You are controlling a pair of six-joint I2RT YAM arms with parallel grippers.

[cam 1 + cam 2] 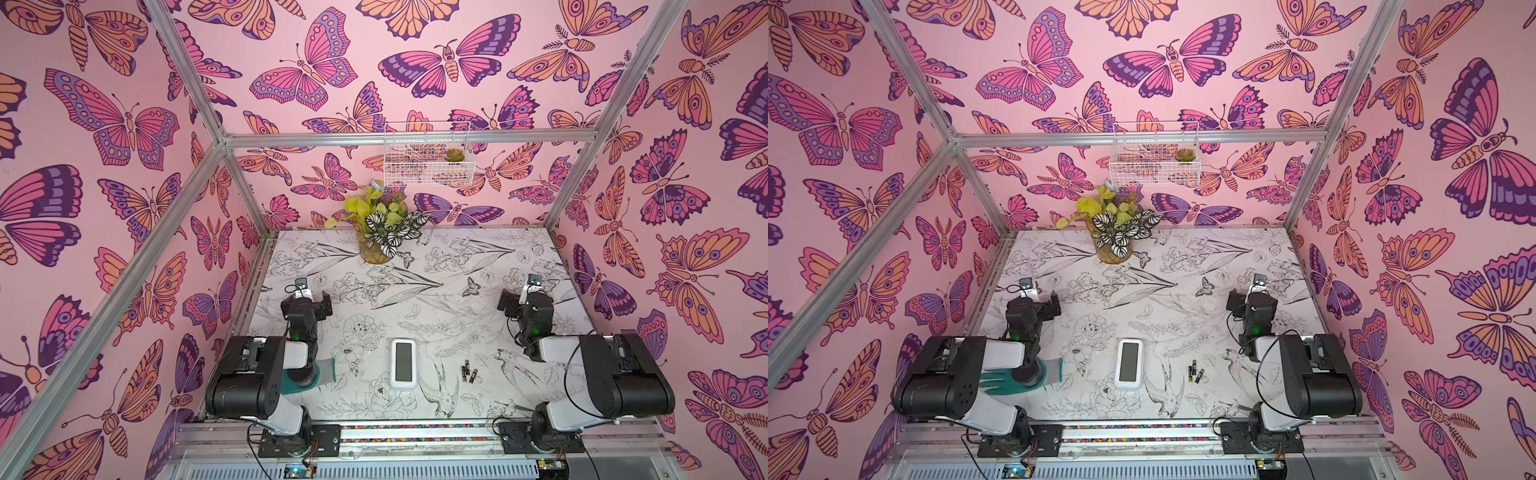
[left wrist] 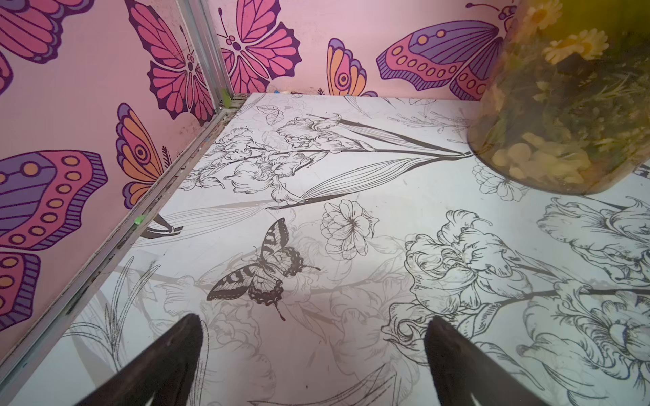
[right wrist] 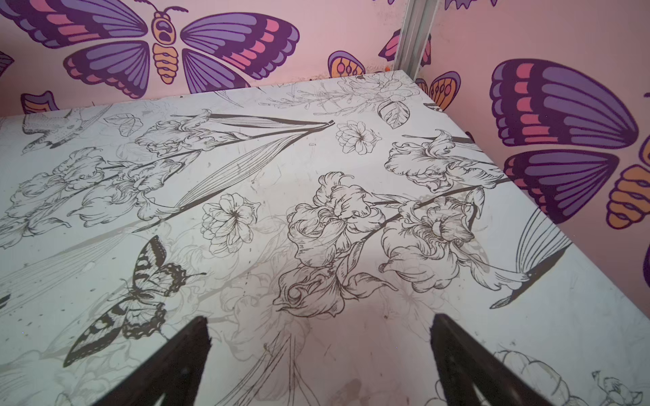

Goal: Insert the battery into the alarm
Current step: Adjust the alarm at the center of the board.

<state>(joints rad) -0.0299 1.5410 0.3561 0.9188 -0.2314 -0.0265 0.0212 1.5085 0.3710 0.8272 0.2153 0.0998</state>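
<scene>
The alarm (image 1: 403,362) (image 1: 1128,365), white with a dark grey screen, lies face up near the table's front middle. Three small dark batteries (image 1: 468,372) (image 1: 1196,374) lie loose just right of it. My left gripper (image 2: 314,321) hovers open over bare table at the left, far behind the alarm, with nothing between its black fingers (image 2: 183,351). My right gripper (image 3: 318,321) is also open and empty, over the table's right side, behind the batteries. Neither wrist view shows the alarm or the batteries. Both arms (image 1: 305,309) (image 1: 534,309) are folded back.
A glass jar of plants (image 1: 376,245) (image 2: 562,123) stands at the back middle, close to the left gripper's right. A teal glove (image 1: 326,370) lies under the left arm. A white wire basket (image 1: 428,158) hangs on the back wall. Pink walls enclose the table.
</scene>
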